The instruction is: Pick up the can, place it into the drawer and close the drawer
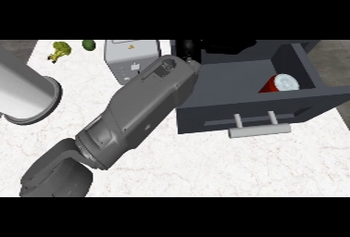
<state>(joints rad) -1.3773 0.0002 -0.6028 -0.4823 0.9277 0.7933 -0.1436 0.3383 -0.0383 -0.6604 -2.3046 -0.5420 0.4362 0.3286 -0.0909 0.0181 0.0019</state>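
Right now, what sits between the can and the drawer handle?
In the head view, only the drawer's front wall lies between the can, which is inside the drawer, and the drawer handle.

A grey forearm (140,115) runs diagonally up from the lower left, and its black hand (188,47) sits just past the back-left corner of the open dark drawer (226,88). The hand's fingers cannot be made out. Well to the hand's right and nearer the front, a red can (282,84) lies tilted inside the drawer, behind the handle (258,130).
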